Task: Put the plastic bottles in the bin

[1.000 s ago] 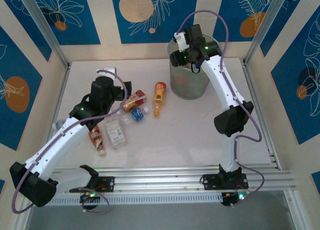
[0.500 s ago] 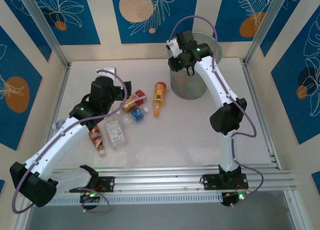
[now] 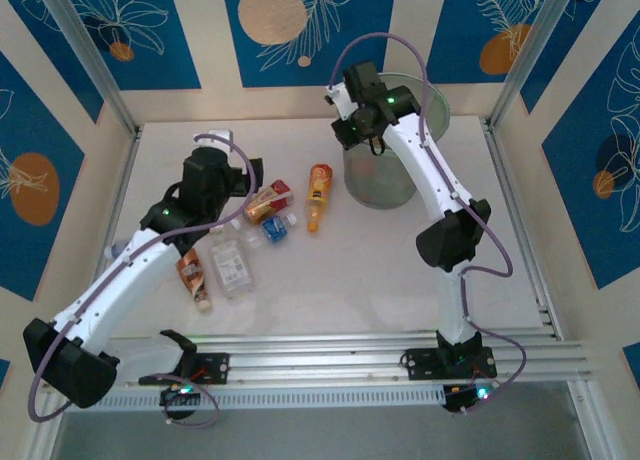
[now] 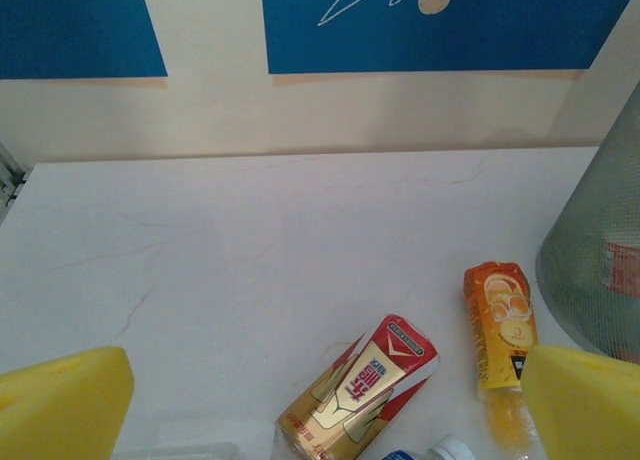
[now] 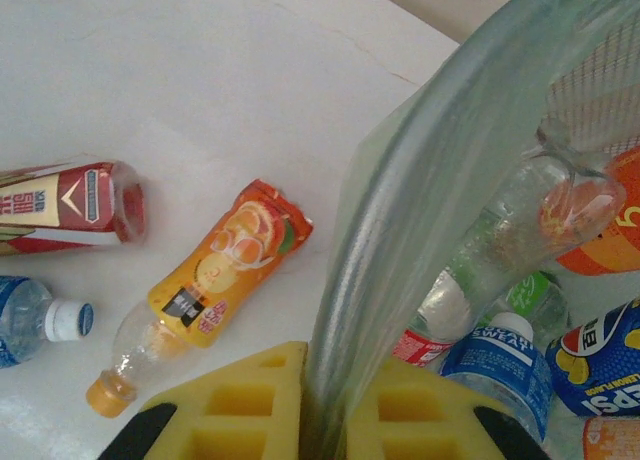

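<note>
Right wrist: we see some plastic bottles (image 5: 500, 248) binned, several left on the desk (image 5: 150, 70). Right jaws grasp the bin (image 5: 400, 220) rim; left jaws released.

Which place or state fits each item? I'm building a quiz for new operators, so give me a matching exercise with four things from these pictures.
Things:
1. right hand
2. left hand
3. orange-label bottle
4. Pepsi bottle

Places or states:
A. lying on the table, outside the bin
B. inside the bin
C. open above the table
D. closed on the bin's rim

Pairs: 1-D, 2-C, 3-A, 4-B.
</note>
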Tool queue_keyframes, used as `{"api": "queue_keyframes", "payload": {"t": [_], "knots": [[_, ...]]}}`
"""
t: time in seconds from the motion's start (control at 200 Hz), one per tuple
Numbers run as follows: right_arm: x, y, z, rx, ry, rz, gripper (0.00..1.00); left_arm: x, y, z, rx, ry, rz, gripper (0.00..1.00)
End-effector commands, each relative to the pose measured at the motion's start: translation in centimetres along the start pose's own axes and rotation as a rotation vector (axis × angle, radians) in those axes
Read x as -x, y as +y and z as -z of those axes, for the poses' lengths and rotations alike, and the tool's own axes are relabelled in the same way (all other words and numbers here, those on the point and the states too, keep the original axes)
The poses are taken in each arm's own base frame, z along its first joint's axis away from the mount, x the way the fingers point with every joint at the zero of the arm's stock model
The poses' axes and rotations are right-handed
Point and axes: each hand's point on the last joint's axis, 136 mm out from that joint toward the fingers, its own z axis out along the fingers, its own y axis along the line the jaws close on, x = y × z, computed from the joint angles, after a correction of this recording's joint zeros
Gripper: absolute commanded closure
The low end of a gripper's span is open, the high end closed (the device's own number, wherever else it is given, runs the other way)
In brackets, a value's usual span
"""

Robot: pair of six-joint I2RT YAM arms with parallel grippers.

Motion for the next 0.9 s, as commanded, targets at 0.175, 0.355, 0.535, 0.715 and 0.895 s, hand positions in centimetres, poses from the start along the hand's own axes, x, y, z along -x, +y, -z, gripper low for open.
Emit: {"api": "queue_keyframes", "payload": {"t": [0.175,0.355,0.535,0.715,0.895], "knots": [[-2.7,4.2,3.1,0.021,0.100,0.001,0.91,0.4,0.3,-1.0,0.013,0.042,0.027,0.01],[-3.5,5.5,4.3,0.046,0.106,-0.055,0.91,0.1,0.4,-1.5,0.015,0.066,0.040,0.00],[-4.8,7.3,5.1,0.076,0.137,-0.086,0.90,-0.3,0.8,-1.8,0.027,0.084,0.051,0.00],[-6.5,8.4,4.6,0.045,0.187,-0.069,0.86,-0.8,0.9,-2.3,0.029,0.100,0.063,0.00],[-6.6,9.0,4.6,0.052,0.182,-0.079,0.72,-1.6,0.8,-2.8,0.026,0.127,0.064,0.01]]}}
